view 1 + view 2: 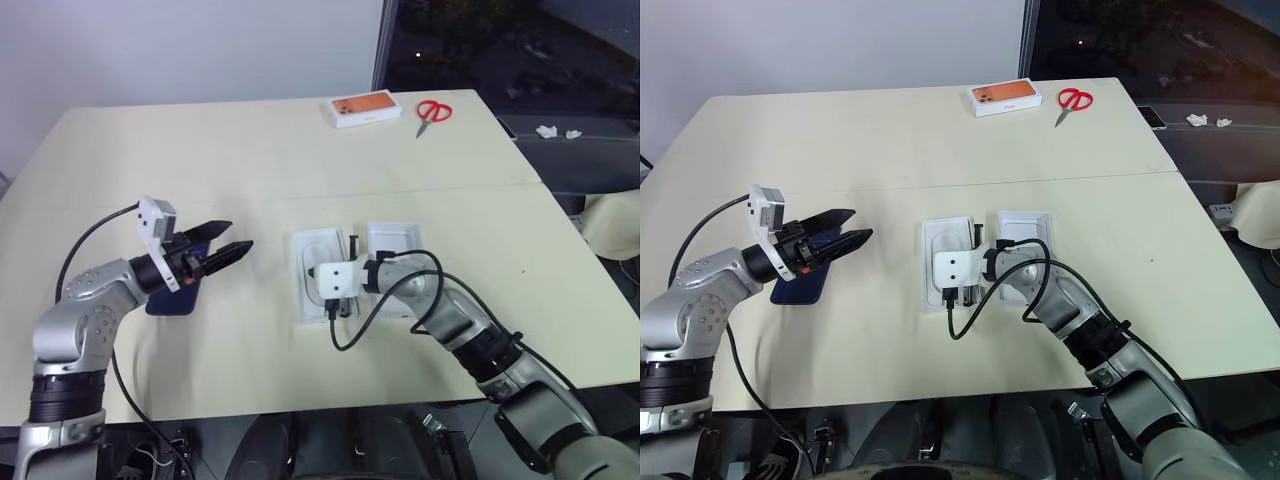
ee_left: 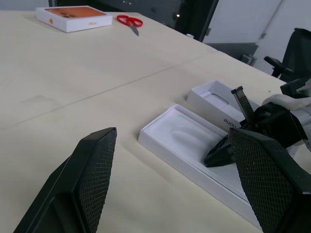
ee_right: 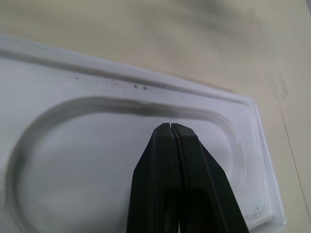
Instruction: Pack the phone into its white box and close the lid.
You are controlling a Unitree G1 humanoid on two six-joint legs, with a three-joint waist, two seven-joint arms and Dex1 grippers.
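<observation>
cream-coloured table [image 1: 300,150] fills the work area, with a dark window and a white wall behind it; an orange-topped box [image 1: 362,110] and red scissors [image 1: 433,112] lie at the far edge, well apart from the work. two white trays sit side by side near the middle: the white insert [image 1: 312,275] with an oval recess on the robot's left, and just beside it on the right a second white tray [image 1: 393,240], which may be the white box or the lid; its floor cannot be read clearly. the phone [image 1: 802,282] lies flat on the table on the robot's left, under and just behind the left gripper [image 1: 228,242]. judged from this layout, packing has not begun: the phone is outside any tray and nothing is covered. the step in hand appears to be dealing with the insert. the right gripper [image 3: 172,127] has its two fingers pressed together with nothing between them, tips poised over the oval recess, the arm reaching forward and leftward across the table with the wrist angled downward. the left gripper has its fingers spread wide and holds nothing; it hovers above the table, pointing roughly level toward the trays. the next move likely calls for clearing or positioning the insert, then lowering the left gripper onto the phone's edges. a flat slab on a flat table leaves little for the fingers to catch, so slipping is a risk.
</observation>
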